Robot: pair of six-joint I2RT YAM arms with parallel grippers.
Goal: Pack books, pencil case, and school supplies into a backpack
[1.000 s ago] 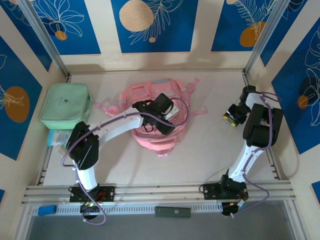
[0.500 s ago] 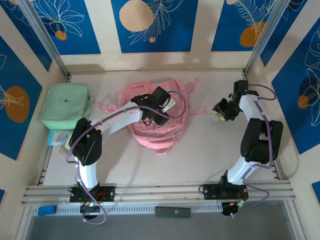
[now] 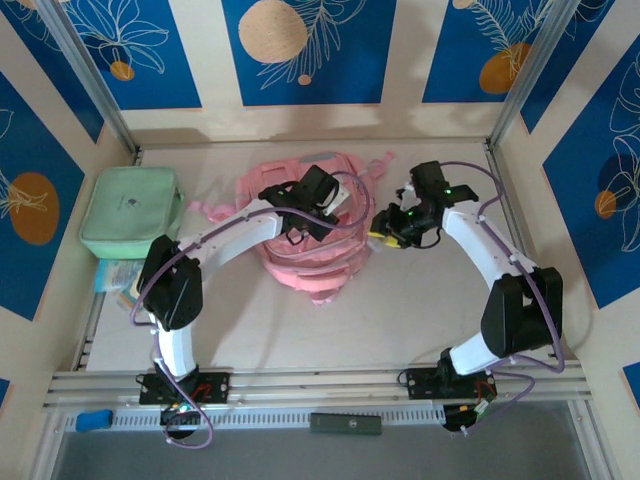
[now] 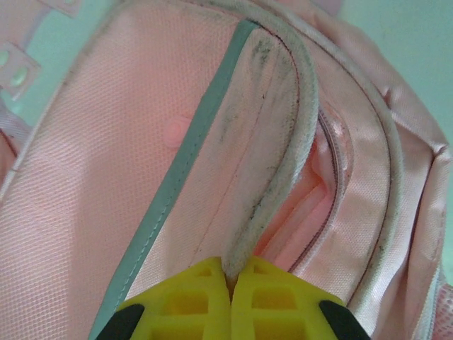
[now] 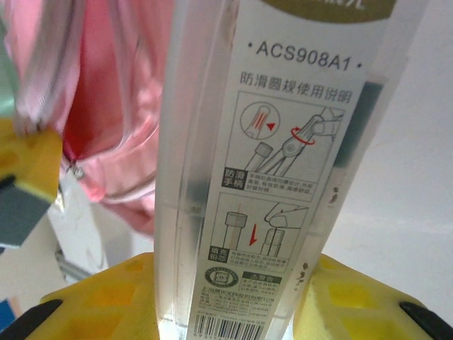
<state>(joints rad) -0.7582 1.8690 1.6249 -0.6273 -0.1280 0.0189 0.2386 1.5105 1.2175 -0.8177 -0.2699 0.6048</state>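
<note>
The left fingers [image 4: 191,301] are closed together on a piped rim of the pink backpack [image 4: 92,142], which lies ahead of them. 1 clear box [image 5: 283,127] (printed ACS908A1) is clamped between the right fingers [image 5: 106,297], the backpack just left of them.

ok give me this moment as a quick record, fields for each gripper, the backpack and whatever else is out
left gripper: shut on the grey piped edge of the backpack, at its top opening
right gripper: shut on a clear box with printed instructions, held upright beside the backpack's right side
backpack: pink, lying mid-table, zip gap showing in the right wrist view
clear box: not yet inside the backpack
green item: far left of the table, apart from both arms
books: at the left edge of the table, beside the green item
pencil case: cannot tell where it is
</note>
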